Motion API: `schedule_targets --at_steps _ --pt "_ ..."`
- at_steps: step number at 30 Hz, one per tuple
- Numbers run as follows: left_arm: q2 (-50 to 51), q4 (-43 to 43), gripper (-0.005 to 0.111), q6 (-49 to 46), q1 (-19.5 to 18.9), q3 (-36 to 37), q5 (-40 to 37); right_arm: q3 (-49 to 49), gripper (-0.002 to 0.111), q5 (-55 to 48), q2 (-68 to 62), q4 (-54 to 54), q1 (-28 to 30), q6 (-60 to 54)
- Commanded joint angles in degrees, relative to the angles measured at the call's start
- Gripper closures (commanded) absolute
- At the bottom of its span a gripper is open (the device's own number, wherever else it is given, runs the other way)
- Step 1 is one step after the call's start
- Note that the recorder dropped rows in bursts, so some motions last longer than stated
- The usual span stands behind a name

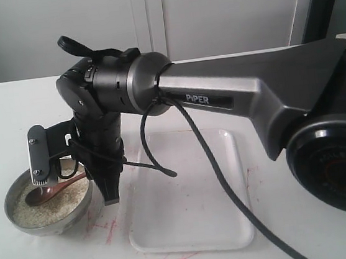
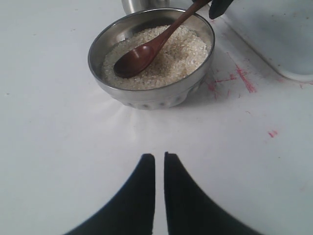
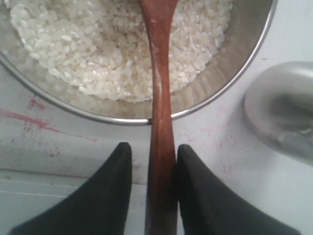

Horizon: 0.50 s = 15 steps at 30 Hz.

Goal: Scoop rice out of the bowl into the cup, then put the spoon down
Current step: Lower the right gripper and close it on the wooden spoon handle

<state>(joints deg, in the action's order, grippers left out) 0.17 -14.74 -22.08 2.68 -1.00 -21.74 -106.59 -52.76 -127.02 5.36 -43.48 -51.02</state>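
Note:
The grey metal bowl (image 1: 21,223) (image 2: 146,95) stands at the left, filled with rice (image 1: 60,205) (image 2: 183,54) (image 3: 88,49). The wooden spoon (image 1: 50,191) (image 2: 142,54) (image 3: 160,98) lies with its oval end face up on the rice, no grains in it. Its handle runs over the rim into my right gripper (image 1: 104,187) (image 3: 154,146), which is closing on it, still loose between the fingers. The shiny cup (image 3: 281,105) (image 2: 144,5) stands just behind the bowl, mostly hidden in the exterior view. My left gripper (image 2: 159,155) hovers slightly open over bare table in front of the bowl, holding nothing.
A white rectangular tray (image 1: 190,227) (image 2: 274,34) lies right of the bowl with nothing on it. Red marks (image 2: 244,81) stain the white table between bowl and tray. My right arm (image 1: 237,91) stretches across the scene above the tray.

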Motion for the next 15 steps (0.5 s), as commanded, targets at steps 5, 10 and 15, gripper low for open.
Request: schedule_targets --at_steps 5,10,15 --pt "-0.17 -0.62 0.092 -0.2 0.31 0.29 -0.13 -0.2 0.085 0.18 0.16 0.84 -0.08 0.19" --pt "-0.17 -0.62 0.092 -0.2 0.31 0.29 -0.13 -0.2 0.085 0.18 0.16 0.84 -0.08 0.19" --pt "-0.17 -0.62 0.092 -0.2 0.31 0.29 -0.13 -0.2 0.085 0.18 0.27 0.84 -0.08 0.19"
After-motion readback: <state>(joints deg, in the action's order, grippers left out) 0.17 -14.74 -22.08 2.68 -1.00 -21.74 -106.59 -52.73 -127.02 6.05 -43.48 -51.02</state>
